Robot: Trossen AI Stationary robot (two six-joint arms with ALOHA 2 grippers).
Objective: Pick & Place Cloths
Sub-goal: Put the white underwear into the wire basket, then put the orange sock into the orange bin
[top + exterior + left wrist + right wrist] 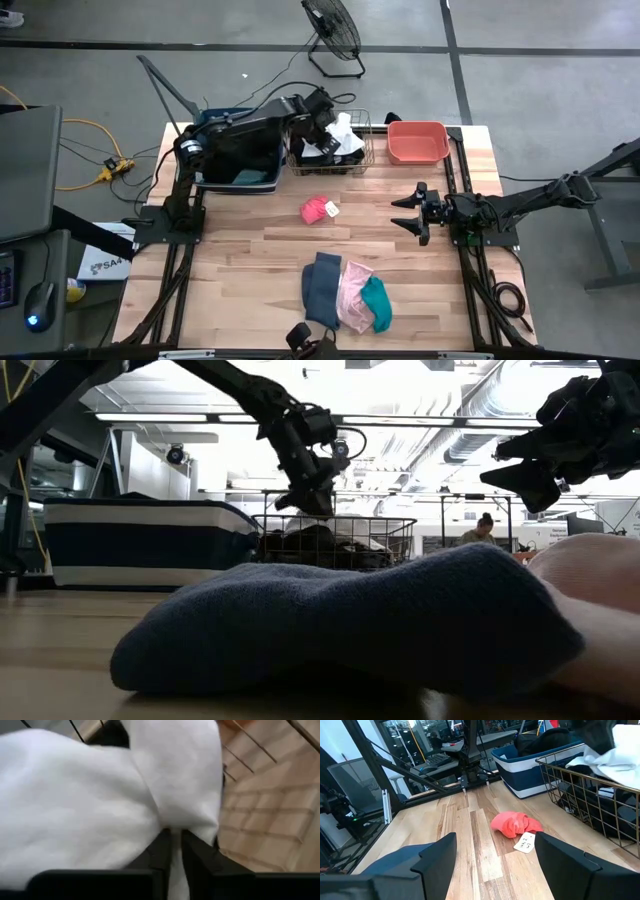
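Looking straight down from the high view, the left gripper [325,125] is seen reaching over the wire mesh basket [366,160] at the table's far edge, where a white cloth [345,132] lies on top of black cloths [312,152]. The basket sits between a blue tub [262,180] and a coral tub [417,142]. A bright pink cloth [317,209] with a white tag lies alone on the wooden table [240,260], and 3 cloths are bunched together near the front edge: a slate grey-blue cloth [322,288], a pale pink cloth [354,294] and a teal-green cloth [376,303]. The right gripper [408,213] is held above the table's right part, well apart from every cloth, with its 2 fingers spread and nothing between them. From the low view, the grey-blue cloth [340,620] fills the foreground, the pale pink one [595,585] touches it, and the left gripper [318,500] is seen just above the basket [385,535]. From the left wrist view, the white cloth [100,805] is seen pinched between the 2 nearly closed fingers [160,855]. From the right wrist view, the spread fingers [437,852] frame the bright pink cloth [515,824] farther off, with the basket [580,800] and the white cloth [615,755] beyond.
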